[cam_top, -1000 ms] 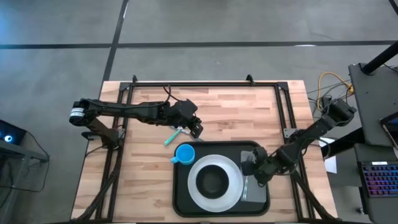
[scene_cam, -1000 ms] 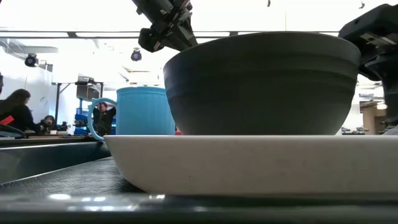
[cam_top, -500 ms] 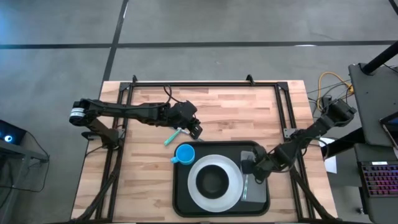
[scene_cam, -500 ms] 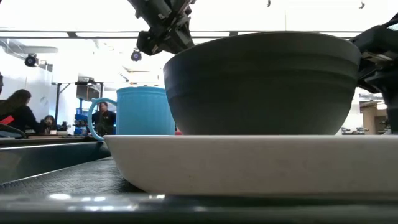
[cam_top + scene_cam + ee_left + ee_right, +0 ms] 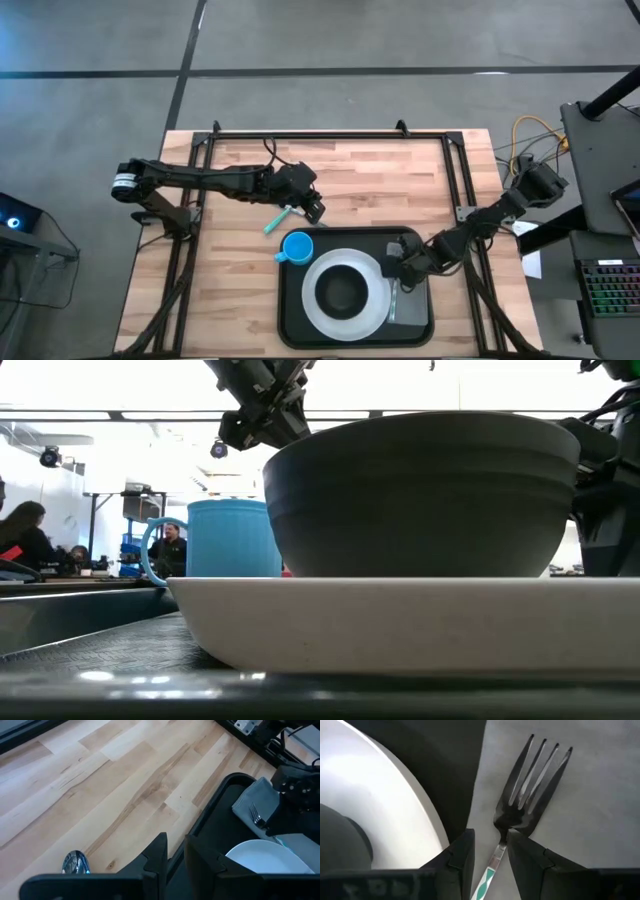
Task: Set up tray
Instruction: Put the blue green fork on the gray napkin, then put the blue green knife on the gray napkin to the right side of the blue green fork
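Over the last second the right gripper (image 5: 398,268) has slid across the black tray (image 5: 295,320) toward the white plate (image 5: 318,312), its arm swinging inward from the tray's right edge, so it now sits at the near edge of the grey napkin (image 5: 406,305) just beside the plate rim. In the low view its dark body (image 5: 606,500) has dropped lower and closer behind the bowl (image 5: 420,495). The left gripper (image 5: 312,207) has stayed still, near the teal-handled spoon (image 5: 278,218).
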`<action>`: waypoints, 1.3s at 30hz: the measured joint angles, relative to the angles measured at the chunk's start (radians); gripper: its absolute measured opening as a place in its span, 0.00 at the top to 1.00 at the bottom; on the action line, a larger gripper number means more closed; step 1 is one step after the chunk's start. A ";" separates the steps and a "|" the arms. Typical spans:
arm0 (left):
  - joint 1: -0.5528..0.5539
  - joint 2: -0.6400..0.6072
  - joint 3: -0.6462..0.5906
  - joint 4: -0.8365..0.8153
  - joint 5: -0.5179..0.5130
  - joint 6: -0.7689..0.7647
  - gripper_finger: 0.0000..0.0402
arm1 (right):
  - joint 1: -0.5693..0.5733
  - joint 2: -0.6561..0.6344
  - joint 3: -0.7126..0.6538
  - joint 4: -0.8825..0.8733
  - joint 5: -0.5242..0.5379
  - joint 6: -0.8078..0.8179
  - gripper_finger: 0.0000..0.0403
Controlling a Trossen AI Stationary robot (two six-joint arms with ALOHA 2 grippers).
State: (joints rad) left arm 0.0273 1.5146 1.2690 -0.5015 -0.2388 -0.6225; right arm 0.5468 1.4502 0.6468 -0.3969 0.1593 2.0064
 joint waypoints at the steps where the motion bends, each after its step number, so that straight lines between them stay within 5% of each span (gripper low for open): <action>1: 0.000 0.000 0.000 0.001 0.000 0.000 0.89 | 0.000 -0.001 0.000 0.000 0.006 -0.001 0.74; 25: 0.007 0.000 -0.003 -0.044 0.001 0.027 0.89 | -0.006 -0.061 0.071 -0.092 0.154 -0.139 0.71; 32: 0.042 -0.002 -0.005 -0.245 0.001 0.025 0.89 | -0.110 -0.136 0.071 -0.094 0.158 -0.380 0.72; 39: 0.082 -0.005 -0.029 -0.411 -0.001 0.146 0.89 | -0.309 -0.148 0.135 -0.080 0.070 -0.799 0.72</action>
State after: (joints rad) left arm 0.1090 1.5101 1.2397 -0.9125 -0.2401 -0.4769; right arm 0.2377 1.3017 0.7820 -0.4769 0.2295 1.2072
